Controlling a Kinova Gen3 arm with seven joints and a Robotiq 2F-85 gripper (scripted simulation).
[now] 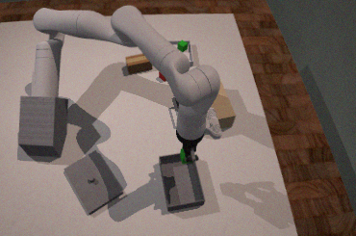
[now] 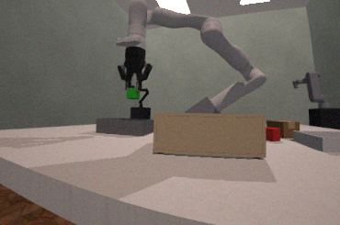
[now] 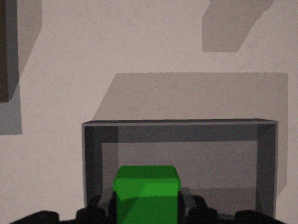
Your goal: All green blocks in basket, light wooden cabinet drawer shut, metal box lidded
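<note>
My gripper (image 1: 188,153) is shut on a green block (image 1: 183,155) and holds it above the far end of the open dark metal box (image 1: 182,187). In the side view the block (image 2: 132,93) hangs well above the box (image 2: 124,126). The wrist view shows the block (image 3: 146,192) between my fingers with the box (image 3: 180,160) below. The box's lid (image 1: 93,181) lies flat on the table to the left. The basket (image 1: 189,51) at the back holds another green block (image 1: 182,45). The light wooden cabinet (image 1: 223,105) stands at the right, its drawer side partly hidden by my arm.
A red block (image 1: 163,77) and a brown wooden piece (image 1: 139,63) lie near the basket. A grey pedestal (image 1: 40,124) carries the arm at the left. The table's wooden edge runs along the right.
</note>
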